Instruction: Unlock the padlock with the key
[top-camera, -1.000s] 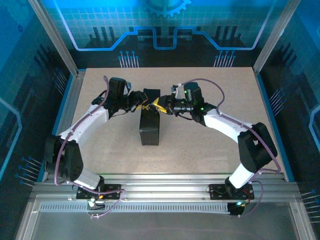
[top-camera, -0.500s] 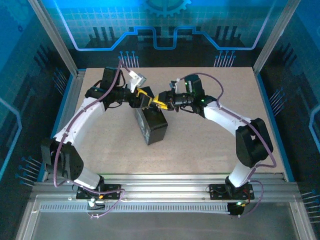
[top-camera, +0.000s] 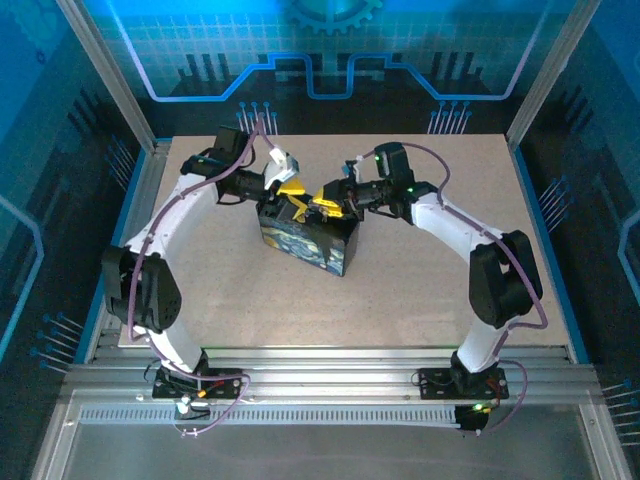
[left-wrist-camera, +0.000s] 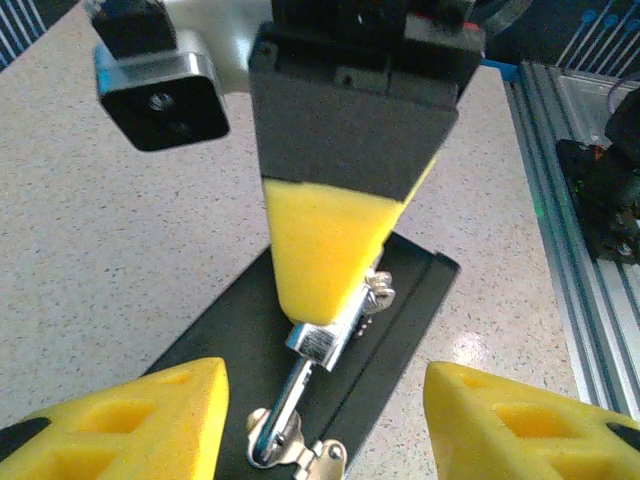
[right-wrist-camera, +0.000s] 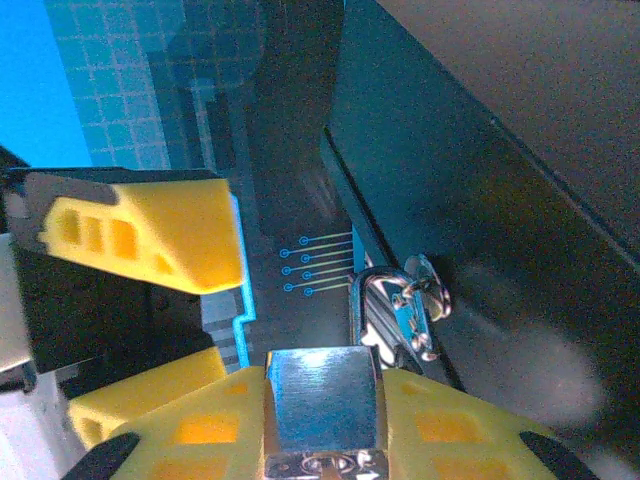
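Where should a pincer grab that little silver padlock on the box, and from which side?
Probably the padlock by its blocky body, squeezed across the two flat faces, coming from the end away from the box. The thin curved shackle is hooked through the box's clasp, so it offers little hold. The right pincer grips it that way.

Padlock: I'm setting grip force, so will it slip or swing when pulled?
Probably slippery: the padlock is smooth, shiny metal. Likely to swing, since it hangs from a ring on the box. A pull may drag the box.
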